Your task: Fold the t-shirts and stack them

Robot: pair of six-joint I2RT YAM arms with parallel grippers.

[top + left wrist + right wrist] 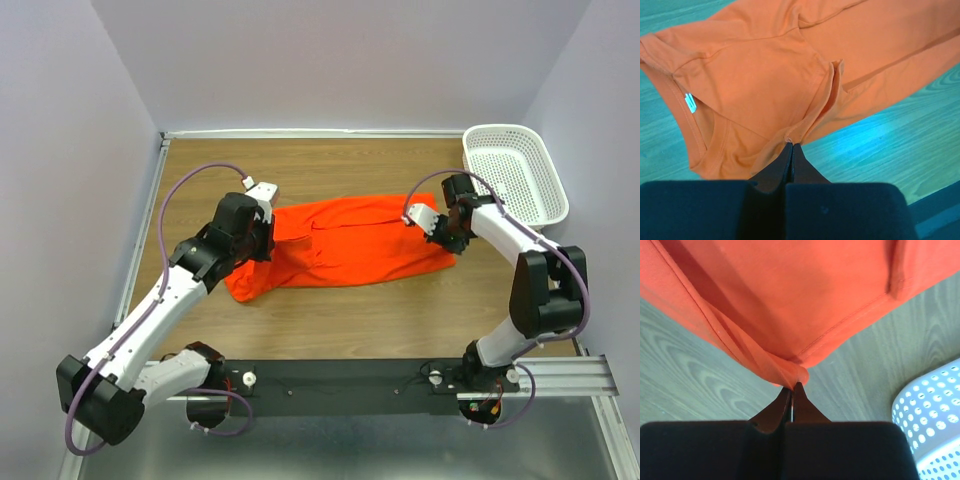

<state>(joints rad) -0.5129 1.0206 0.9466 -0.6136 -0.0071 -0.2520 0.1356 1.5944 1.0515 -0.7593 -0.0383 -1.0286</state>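
The bright orange-red short-sleeved fabric t-shirt [345, 243] lies stretched across the middle of the brown wooden table [350, 310]; the left gripper [791, 146] is clenched on a fabric fold near the collar; the right gripper [793, 386] pinches a hem corner beside the white plastic lattice basket [515, 170].

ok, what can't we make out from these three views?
- Left tool, right tool: how many t-shirt layers each pinches, hidden by bunched fabric in wrist views, by the wrists in the top view.
- Neck label: print too small, left wrist view.
- Basket: cut off by the frame edge, right wrist view.
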